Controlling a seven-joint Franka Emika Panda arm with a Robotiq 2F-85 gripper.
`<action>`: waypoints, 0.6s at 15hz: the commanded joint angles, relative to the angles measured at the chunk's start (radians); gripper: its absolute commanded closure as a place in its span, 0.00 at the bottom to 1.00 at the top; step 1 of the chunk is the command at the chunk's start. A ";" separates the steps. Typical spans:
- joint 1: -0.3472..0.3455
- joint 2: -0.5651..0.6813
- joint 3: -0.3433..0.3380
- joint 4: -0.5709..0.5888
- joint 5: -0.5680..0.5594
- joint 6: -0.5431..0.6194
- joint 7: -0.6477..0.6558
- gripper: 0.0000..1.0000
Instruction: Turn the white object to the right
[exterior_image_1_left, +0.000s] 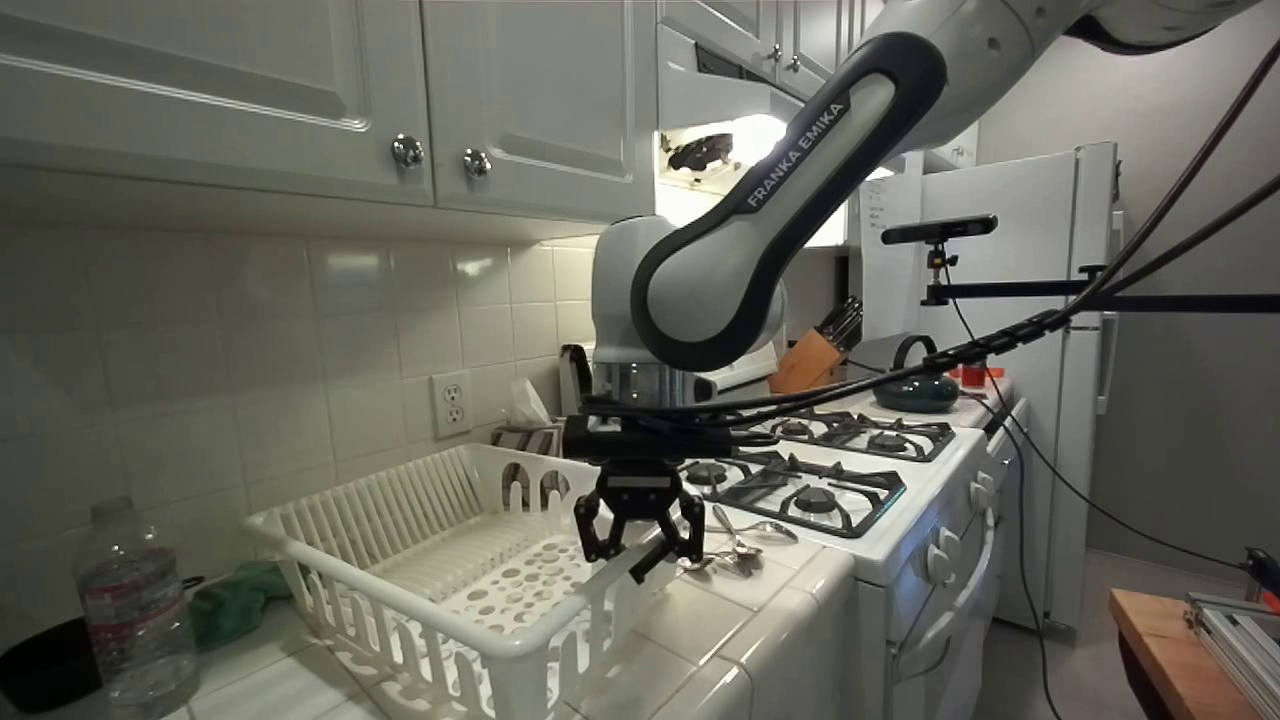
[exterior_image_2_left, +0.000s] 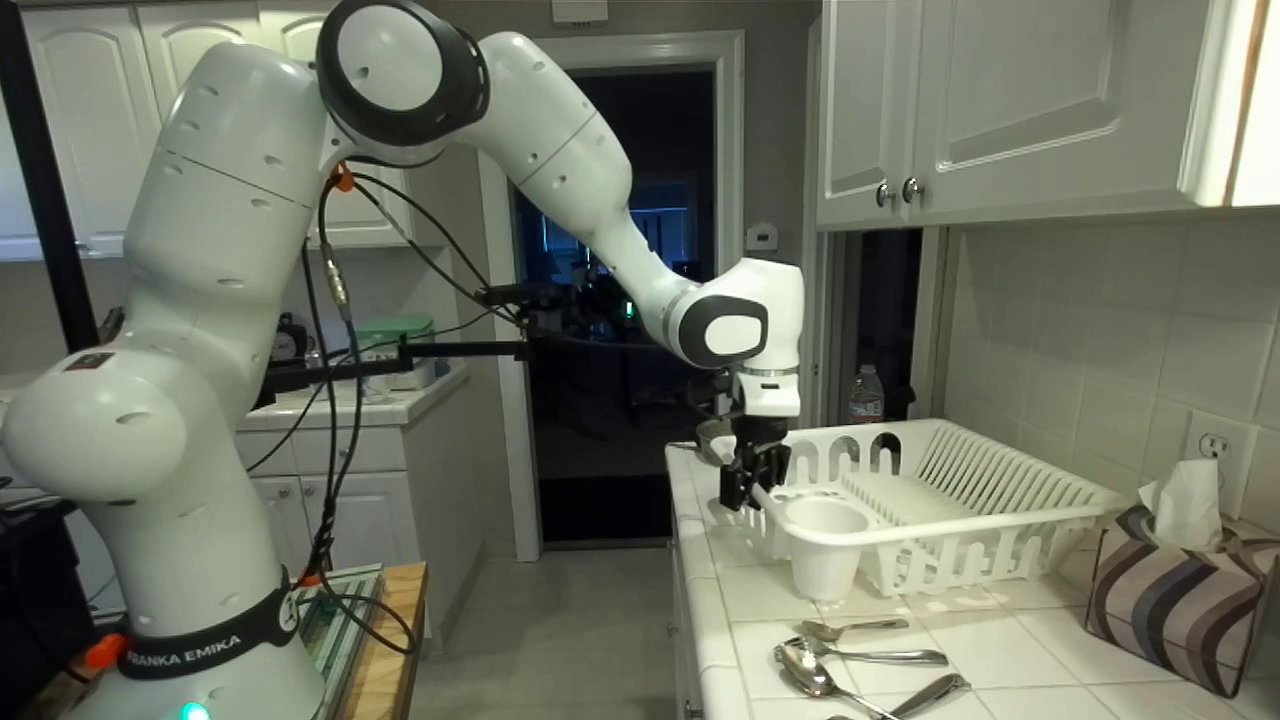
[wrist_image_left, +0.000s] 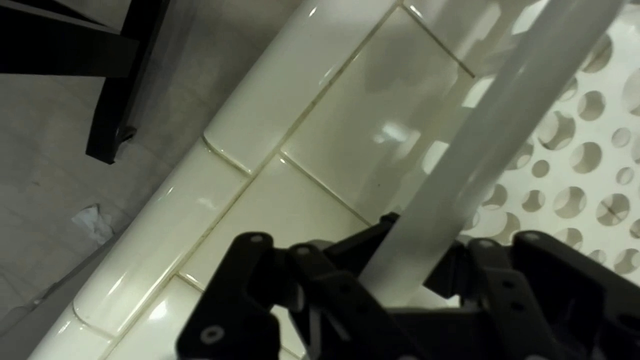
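Your gripper (wrist_image_left: 411, 257) is clasped on the rim of the white dish rack (exterior_image_1_left: 400, 594): in the wrist view a dark pad (wrist_image_left: 357, 247) meets each edge of that rim, the inner faces hidden by it and the knuckles below blurred. The rack stands on the tiled counter (exterior_image_1_left: 690, 620), near the stove (exterior_image_1_left: 900, 530). The wrist view gives you only a stretch of rim and some holed floor before the right edge cuts it off; in an exterior view its nearest corner runs out at the bottom. A white cup (exterior_image_2_left: 825, 572) sits at another corner; you cannot tell whether it hangs from the rim or stands on the counter. In an exterior view the tissue box (exterior_image_1_left: 530, 438) is mostly hidden by the rack's end wall. You see cutlery (exterior_image_2_left: 812, 672) overlapping, its lowest pieces cut off. A clear bottle (exterior_image_1_left: 140, 610) covers part of a green cloth (exterior_image_1_left: 240, 605), and the dark rounded thing (exterior_image_1_left: 50, 665) at the left edge you cannot identify.
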 joint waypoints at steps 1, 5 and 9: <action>0.025 0.016 -0.021 0.033 -0.010 0.000 0.051 1.00; 0.019 -0.002 -0.024 0.033 -0.009 -0.011 0.042 1.00; 0.001 -0.018 -0.023 0.017 -0.008 -0.024 -0.009 1.00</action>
